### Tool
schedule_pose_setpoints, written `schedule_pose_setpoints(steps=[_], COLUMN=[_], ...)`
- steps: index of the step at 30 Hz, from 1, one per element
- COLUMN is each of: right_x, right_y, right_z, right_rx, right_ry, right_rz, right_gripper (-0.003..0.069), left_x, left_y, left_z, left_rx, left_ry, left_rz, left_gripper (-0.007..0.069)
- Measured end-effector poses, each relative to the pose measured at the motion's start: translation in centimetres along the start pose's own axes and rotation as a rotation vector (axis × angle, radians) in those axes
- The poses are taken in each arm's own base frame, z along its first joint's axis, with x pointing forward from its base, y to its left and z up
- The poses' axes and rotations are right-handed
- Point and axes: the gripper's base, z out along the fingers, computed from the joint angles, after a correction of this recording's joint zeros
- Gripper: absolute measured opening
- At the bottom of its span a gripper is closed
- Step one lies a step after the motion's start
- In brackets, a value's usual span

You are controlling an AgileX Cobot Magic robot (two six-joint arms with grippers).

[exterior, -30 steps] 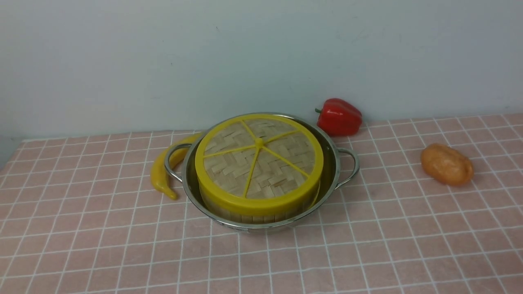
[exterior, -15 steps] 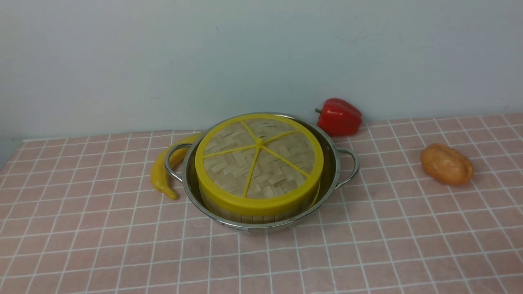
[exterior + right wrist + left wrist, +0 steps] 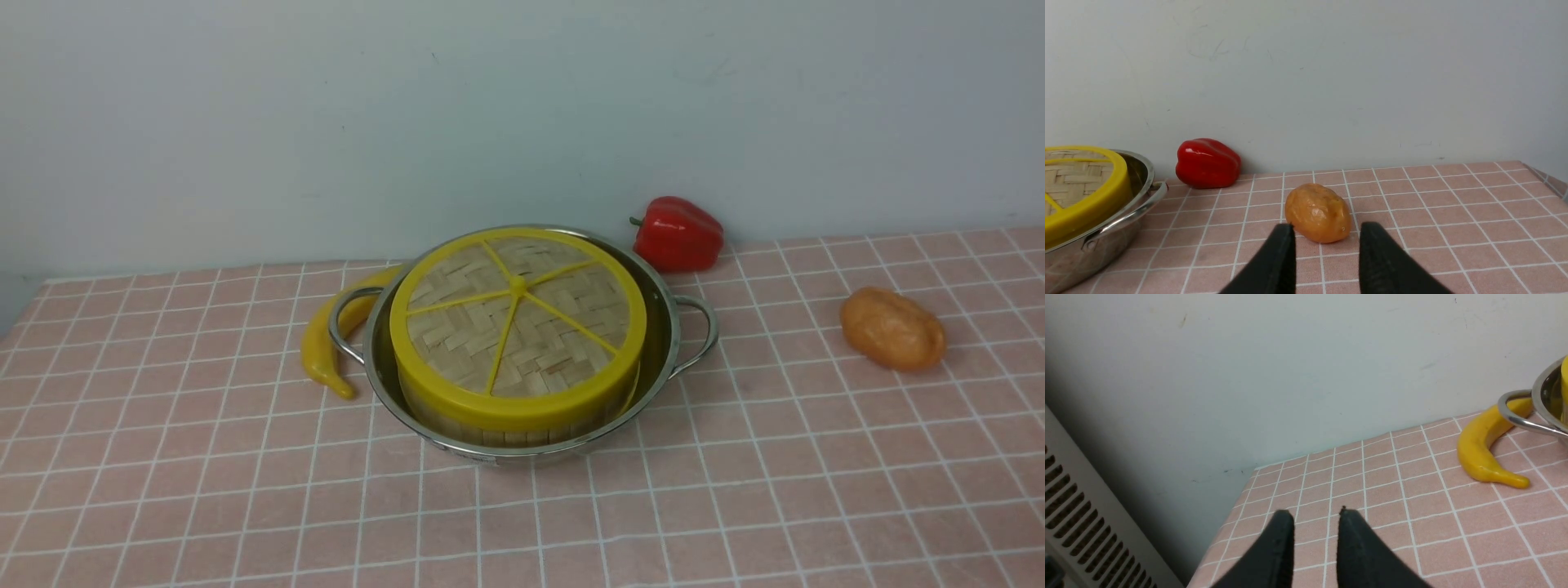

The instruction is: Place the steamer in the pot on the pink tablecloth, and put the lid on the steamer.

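The steel pot point(image 3: 665, 343) stands mid-table on the pink tablecloth point(image 3: 735, 490). Inside it sits the steamer point(image 3: 457, 426); only its bamboo side shows below the lid point(image 3: 516, 327), a woven disc with yellow rim and spokes that rests on top. Neither arm shows in the front view. In the left wrist view my left gripper point(image 3: 1314, 516) hovers open over bare cloth near the table's left corner, nothing between its fingers, with the pot's handle point(image 3: 1515, 412) well off to the side. In the right wrist view my right gripper point(image 3: 1327, 230) is open and empty, the lid point(image 3: 1090, 200) and pot point(image 3: 1126, 220) off to one side.
A yellow banana point(image 3: 326, 343) lies against the pot's left handle. A red pepper point(image 3: 678, 233) sits by the back wall. An orange potato-like toy point(image 3: 892, 328) lies at the right, just beyond my right gripper. The table's left edge point(image 3: 1224, 539) drops off beside my left gripper.
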Motion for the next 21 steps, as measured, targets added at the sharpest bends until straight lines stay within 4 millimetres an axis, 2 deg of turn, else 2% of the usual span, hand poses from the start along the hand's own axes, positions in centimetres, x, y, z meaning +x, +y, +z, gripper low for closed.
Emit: schedule_pose_setpoints(steps=[21], right_x=[0.04], right_y=[-0.01], right_z=[0.00], right_rx=[0.000], right_ry=[0.002], right_rz=[0.000], right_gripper=[0.0242], left_x=[0.00], left_y=[0.00], left_z=[0.00], left_rx=[0.000], left_ry=[0.000], left_rz=[0.000], left_gripper=[0.0192])
